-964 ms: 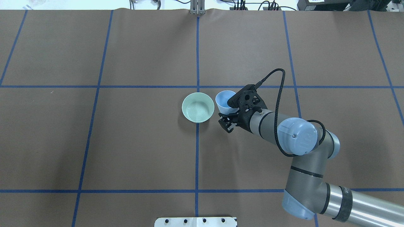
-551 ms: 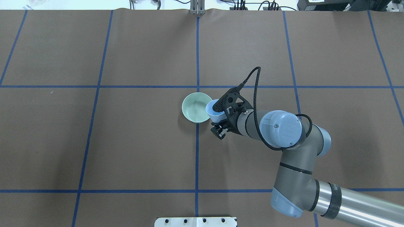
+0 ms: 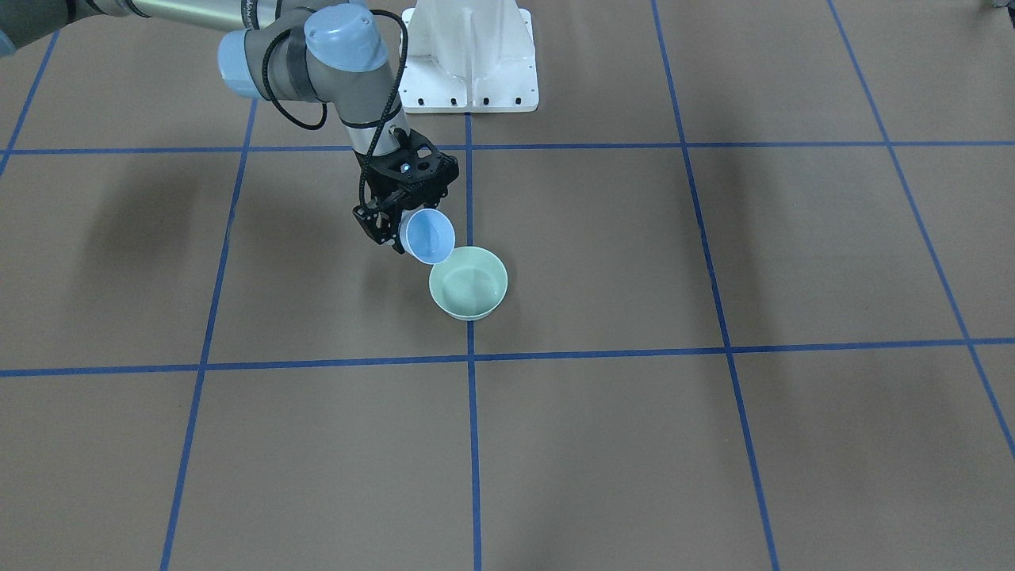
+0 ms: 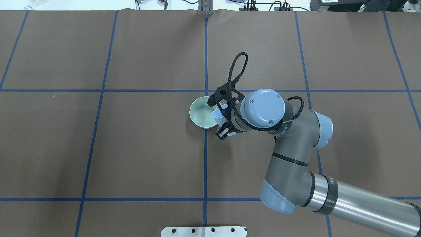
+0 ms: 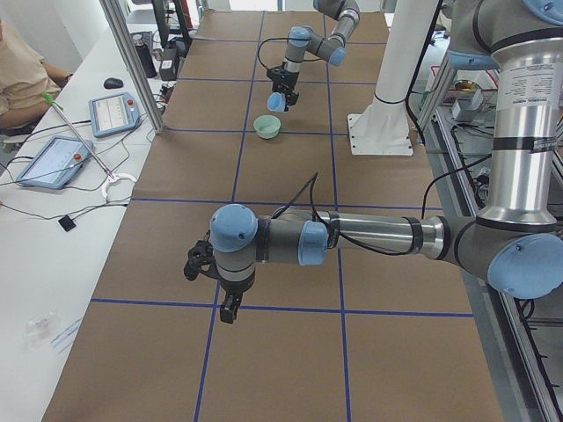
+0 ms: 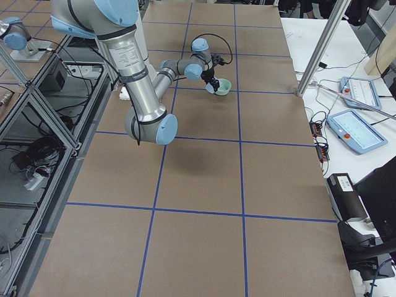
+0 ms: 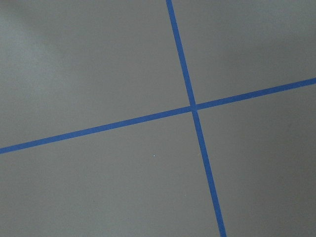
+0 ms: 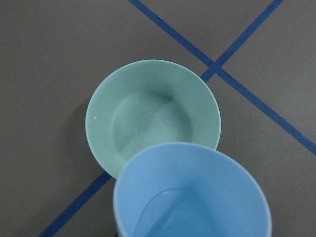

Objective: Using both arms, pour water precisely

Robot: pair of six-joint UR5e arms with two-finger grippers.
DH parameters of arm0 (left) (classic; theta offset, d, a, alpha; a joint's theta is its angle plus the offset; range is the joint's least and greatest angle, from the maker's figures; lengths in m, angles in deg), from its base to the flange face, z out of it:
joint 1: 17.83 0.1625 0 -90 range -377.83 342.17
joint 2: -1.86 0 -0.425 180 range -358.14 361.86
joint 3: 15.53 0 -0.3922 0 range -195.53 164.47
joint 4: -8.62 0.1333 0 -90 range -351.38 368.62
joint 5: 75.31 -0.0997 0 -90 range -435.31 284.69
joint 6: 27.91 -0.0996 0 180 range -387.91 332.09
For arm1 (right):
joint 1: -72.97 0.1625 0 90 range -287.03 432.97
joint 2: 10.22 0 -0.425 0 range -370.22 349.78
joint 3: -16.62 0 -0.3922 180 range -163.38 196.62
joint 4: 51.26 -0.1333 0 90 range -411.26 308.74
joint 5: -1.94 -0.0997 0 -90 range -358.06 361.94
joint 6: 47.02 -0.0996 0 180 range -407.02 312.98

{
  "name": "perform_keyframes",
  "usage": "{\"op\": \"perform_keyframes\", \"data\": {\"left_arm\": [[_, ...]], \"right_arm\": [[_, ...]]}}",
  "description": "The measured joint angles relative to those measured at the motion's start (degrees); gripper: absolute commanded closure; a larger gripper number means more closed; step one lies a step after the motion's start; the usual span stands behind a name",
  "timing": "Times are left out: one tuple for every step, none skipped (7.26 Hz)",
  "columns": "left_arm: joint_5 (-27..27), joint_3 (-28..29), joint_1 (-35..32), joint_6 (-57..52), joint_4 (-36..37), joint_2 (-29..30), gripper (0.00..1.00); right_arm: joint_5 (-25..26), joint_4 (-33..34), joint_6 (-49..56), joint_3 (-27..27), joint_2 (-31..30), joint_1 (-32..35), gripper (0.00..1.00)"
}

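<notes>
My right gripper [image 3: 403,228] is shut on the pale blue cup [image 3: 428,235], holding it tilted with its mouth over the near rim of the mint-green bowl [image 3: 468,283]. From overhead the wrist covers most of the cup [image 4: 217,116], which overlaps the right edge of the bowl [image 4: 201,113]. In the right wrist view the water [image 8: 160,215] shows as a faint curved line low inside the cup [image 8: 197,187], above the bowl [image 8: 148,116]. My left gripper [image 5: 225,308] hangs over bare table far from both, seen only in the exterior left view, open and empty.
The brown table carries a grid of blue tape lines [image 4: 205,164]. The white bolted pedestal [image 3: 468,55] stands at the robot's side. A side bench with tablets [image 5: 48,163], an aluminium post [image 5: 132,61] and a seated person [image 5: 22,75] flank the table.
The right arm has swung left with the cup, from beside the bowl to over its rim, and has tipped the cup towards the bowl.
</notes>
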Motion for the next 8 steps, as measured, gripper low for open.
{"op": "perform_keyframes", "data": {"left_arm": [[0.00,0.12,-0.01,0.00,0.00,-0.06,0.00],[0.00,0.22,0.00,0.00,0.00,-0.08,0.00],[0.00,0.24,0.01,0.00,0.02,-0.09,0.00],[0.00,0.29,0.02,0.00,0.06,-0.10,0.00],[0.00,0.31,0.02,0.00,0.08,-0.10,0.00],[0.00,0.30,0.03,0.00,0.08,-0.09,0.00],[0.02,0.29,0.03,0.00,0.09,0.00,0.00],[0.04,0.30,0.03,0.02,0.09,0.12,0.00]], "right_arm": [[-1.43,4.71,0.00,0.00,1.89,0.53,1.00],[-2.29,9.31,0.00,0.00,3.92,1.12,1.00],[-2.88,13.60,0.00,-0.07,5.71,1.51,1.00],[-4.01,17.04,0.00,-0.12,6.86,1.79,1.00],[-5.80,19.59,0.00,-0.44,7.72,2.17,1.00],[-6.86,20.81,0.00,-1.80,8.97,2.42,1.00],[-7.37,21.27,0.00,-4.70,11.04,2.59,1.00],[-7.64,21.91,0.00,-7.55,13.03,2.74,1.00]]}}
